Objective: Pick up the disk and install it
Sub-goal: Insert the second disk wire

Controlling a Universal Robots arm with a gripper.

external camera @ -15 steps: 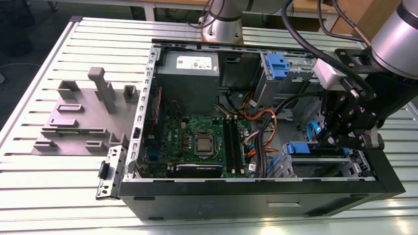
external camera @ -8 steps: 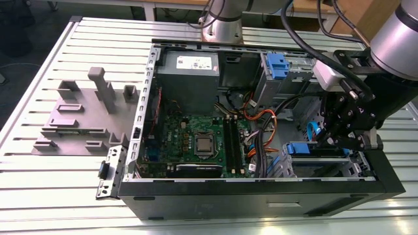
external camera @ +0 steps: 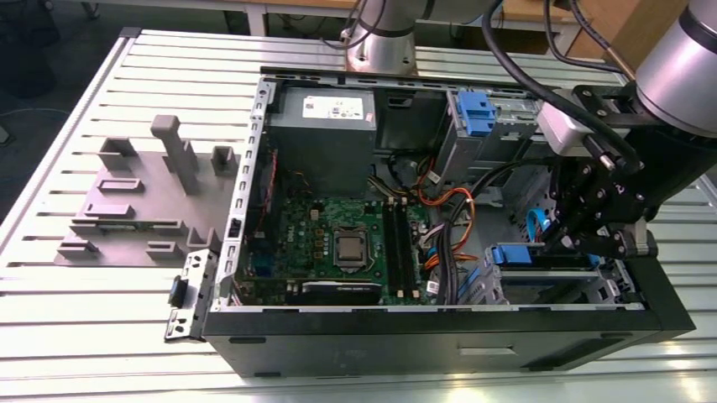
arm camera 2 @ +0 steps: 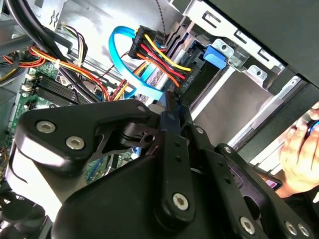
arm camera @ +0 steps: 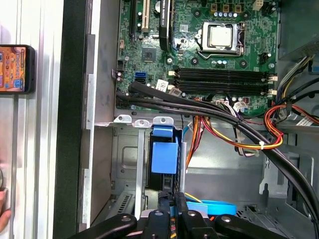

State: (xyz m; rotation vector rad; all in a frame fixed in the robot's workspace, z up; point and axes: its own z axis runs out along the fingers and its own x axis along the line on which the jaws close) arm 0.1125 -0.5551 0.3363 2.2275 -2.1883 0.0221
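The disk stands on edge in the grey drive bay at the case's front corner. Its blue plastic frame faces up between the bay's metal walls. My gripper hangs straight over the bay, and its two black fingers are drawn close on a blue strip of the frame. In the second wrist view the fingertips meet with a sliver of blue between them. Most of the disk's body is hidden by the bay and my fingers.
The open computer case lies on a slatted table, with the motherboard and power supply inside. Wire bundles and a blue flat cable run beside the bay. A grey fixture sits on the exterior view's left. A phone and a person's hand are outside the case.
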